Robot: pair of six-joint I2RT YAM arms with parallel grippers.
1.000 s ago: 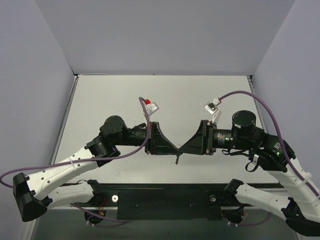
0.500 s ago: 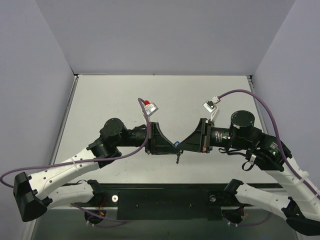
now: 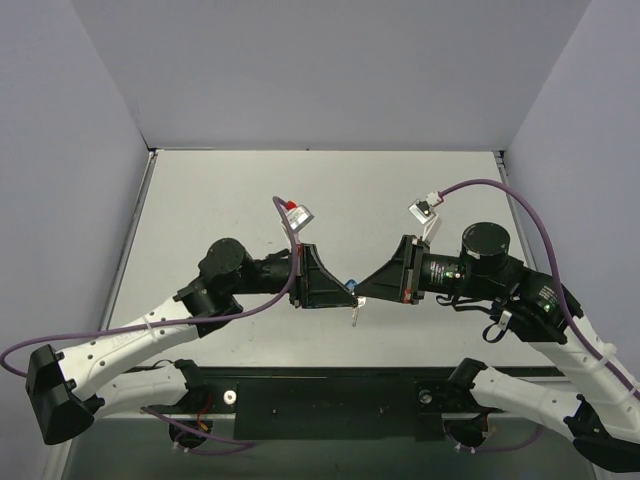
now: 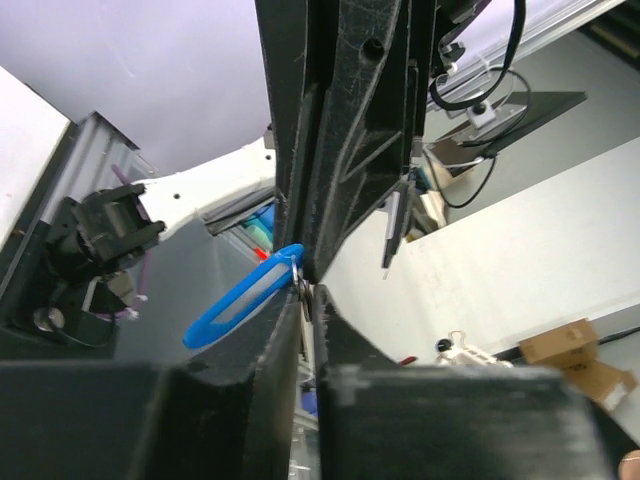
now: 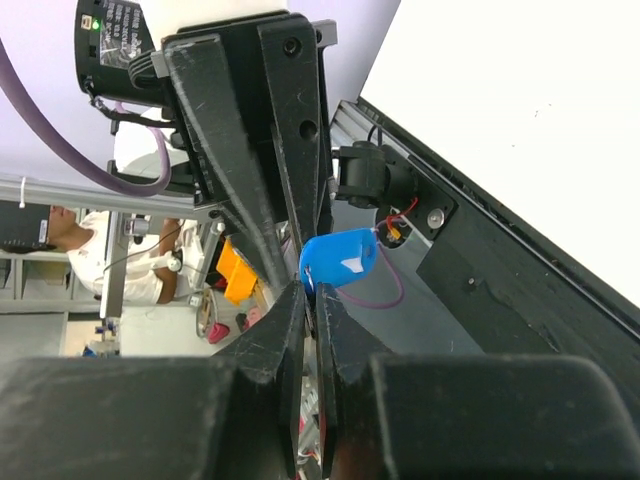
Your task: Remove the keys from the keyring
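Both grippers meet tip to tip above the table's near middle. The bright blue keyring (image 3: 349,285) sits right at that meeting point. One silver key (image 3: 354,314) dangles below it. In the left wrist view the keyring (image 4: 245,297) sticks out to the left of my left gripper (image 4: 308,305), whose jaws stand a sliver apart on thin metal at the keyring's end. In the right wrist view my right gripper (image 5: 310,298) is shut on a silver bit at the end of the keyring (image 5: 338,258). The other key is hidden.
A red-and-white cable tag (image 3: 297,212) rides on the left wrist and a white connector (image 3: 424,212) on the right wrist. The black base rail (image 3: 330,400) runs along the table's near edge. Purple walls close the far and side edges.
The right gripper's jaws have closed at the meeting point. Both wrists shifted slightly and the blue keyring now shows between the tips in the top view. The left jaws have eased a little.
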